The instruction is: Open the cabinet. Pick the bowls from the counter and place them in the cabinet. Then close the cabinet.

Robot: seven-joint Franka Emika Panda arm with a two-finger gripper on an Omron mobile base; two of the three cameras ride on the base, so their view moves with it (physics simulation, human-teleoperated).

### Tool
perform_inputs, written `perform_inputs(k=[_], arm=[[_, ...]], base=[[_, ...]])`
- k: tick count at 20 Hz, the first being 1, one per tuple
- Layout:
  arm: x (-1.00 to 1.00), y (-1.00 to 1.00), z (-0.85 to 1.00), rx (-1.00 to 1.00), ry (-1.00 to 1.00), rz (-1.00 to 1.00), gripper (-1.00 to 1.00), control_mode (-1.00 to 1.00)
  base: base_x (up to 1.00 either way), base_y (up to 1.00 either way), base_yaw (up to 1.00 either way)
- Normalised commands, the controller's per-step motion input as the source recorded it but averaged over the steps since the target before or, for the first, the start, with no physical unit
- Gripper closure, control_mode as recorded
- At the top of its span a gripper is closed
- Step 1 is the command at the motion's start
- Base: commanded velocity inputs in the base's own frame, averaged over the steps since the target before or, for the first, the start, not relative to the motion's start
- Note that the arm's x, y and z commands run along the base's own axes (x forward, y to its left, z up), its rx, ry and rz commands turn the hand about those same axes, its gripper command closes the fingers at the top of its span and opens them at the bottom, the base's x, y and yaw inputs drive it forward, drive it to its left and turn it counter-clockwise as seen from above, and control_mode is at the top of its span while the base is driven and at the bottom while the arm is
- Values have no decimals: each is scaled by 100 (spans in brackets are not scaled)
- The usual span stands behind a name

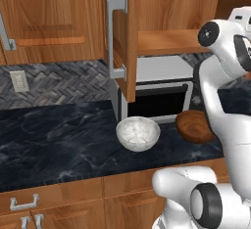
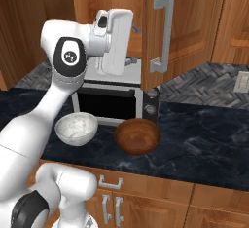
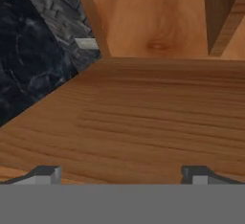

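The cabinet stands open, one door [image 1: 128, 37] swung out on the left and the other door [image 2: 180, 22] on the right. Its wooden shelf [image 1: 166, 42] is bare. My gripper [image 3: 122, 175] is open and holds nothing, hovering just beside the inner face of the right door. The white hand [image 2: 114, 42] sits up at the cabinet mouth. Both bowls rest on the black counter [image 1: 59, 140] in front of the toaster oven. The whitish speckled bowl [image 1: 138, 133] [image 2: 76, 128] is on the left. The dark brown wooden bowl [image 1: 195, 126] [image 2: 137, 136] is on the right, partly behind my arm in the left base view.
A toaster oven [image 2: 114, 103] stands against the wall under the cabinet, behind the bowls. A wall outlet [image 1: 19, 81] is on the herringbone backsplash. Drawers with silver handles [image 1: 23, 202] run below the counter. Another wall cabinet [image 1: 49, 17] hangs to the left.
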Motion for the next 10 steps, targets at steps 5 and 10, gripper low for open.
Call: perform_inputs(k=[5, 10], arm=[[15, -36, 0, 0, 4, -6, -100, -100], [-29, -63, 0, 0, 2, -8, -100, -100]], base=[[0, 0, 0], [0, 0, 0]])
